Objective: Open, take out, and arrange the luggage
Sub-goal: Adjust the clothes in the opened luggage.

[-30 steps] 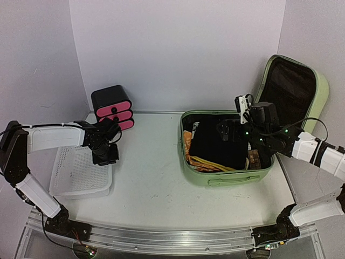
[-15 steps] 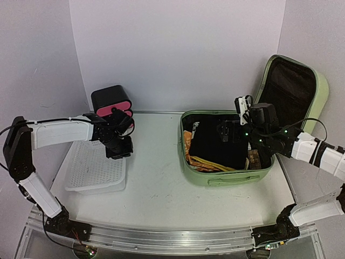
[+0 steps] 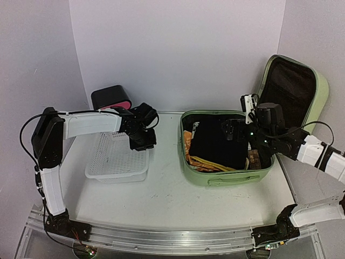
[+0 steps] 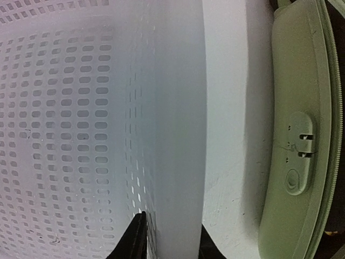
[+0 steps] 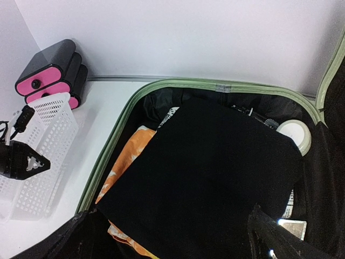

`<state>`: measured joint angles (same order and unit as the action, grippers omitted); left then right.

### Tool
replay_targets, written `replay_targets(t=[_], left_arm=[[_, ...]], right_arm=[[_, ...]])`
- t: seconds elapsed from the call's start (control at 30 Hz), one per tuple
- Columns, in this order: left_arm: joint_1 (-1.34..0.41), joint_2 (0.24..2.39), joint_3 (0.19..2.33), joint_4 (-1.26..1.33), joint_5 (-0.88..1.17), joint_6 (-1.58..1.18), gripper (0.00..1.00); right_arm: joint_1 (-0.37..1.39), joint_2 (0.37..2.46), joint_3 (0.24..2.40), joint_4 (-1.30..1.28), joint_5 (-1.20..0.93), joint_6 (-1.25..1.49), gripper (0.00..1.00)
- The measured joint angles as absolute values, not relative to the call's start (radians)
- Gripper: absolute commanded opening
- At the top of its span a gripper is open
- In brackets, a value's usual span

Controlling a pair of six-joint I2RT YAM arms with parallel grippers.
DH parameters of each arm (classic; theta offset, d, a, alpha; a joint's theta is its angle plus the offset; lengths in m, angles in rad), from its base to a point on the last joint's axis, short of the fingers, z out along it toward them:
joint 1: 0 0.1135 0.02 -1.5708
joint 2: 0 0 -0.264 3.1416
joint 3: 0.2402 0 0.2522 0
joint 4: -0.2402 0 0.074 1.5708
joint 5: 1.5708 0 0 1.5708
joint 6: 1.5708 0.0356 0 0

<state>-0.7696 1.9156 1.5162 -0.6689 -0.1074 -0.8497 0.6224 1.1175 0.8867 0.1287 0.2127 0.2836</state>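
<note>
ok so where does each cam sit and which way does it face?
Top external: fixed above and behind the bases, looking down across the table; both arms show, left tool gripping the basket rim, right tool open over the luggage.
Left wrist: looks down its own fingers, which pinch the basket wall; luggage shell at right.
Right wrist: tilted down into the luggage at a black cloth, back wall beyond; its fingers at the bottom corners.
Shared: basket and luggage appear in all three.
</note>
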Motion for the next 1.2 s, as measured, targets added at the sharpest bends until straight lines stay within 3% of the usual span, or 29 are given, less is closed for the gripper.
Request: replay_targets(t=[0.17,0.37,0.57,0.83,1.2], left_arm=[[-0.781,1.966,1.589,-0.647,-0.092,-0.868,0.32],[-0.785,2.019,1.680,-0.615,-0.046,-0.876,0.67],[-0.788,2.028,1.728,-0.589,-0.018,-0.886,0.80],[-0.788,1.921,1.679,-0.603,0.007,-0.826,0.81],[-0.797,1.749,1.634,-0.567,0.279,-0.659,0.76]], right_arm=[[0.622,1.106,0.873,0.126,0.230,0.280,0.98],[0.622,1.106,0.865,0.124,0.237,0.276,0.98],[0.622,1.107,0.865,0.124,0.245,0.273,0.98],[0.622,1.124,0.866,0.125,0.247,0.260,0.98],[0.622,1.205,0.871,0.130,0.229,0.298,0.98]])
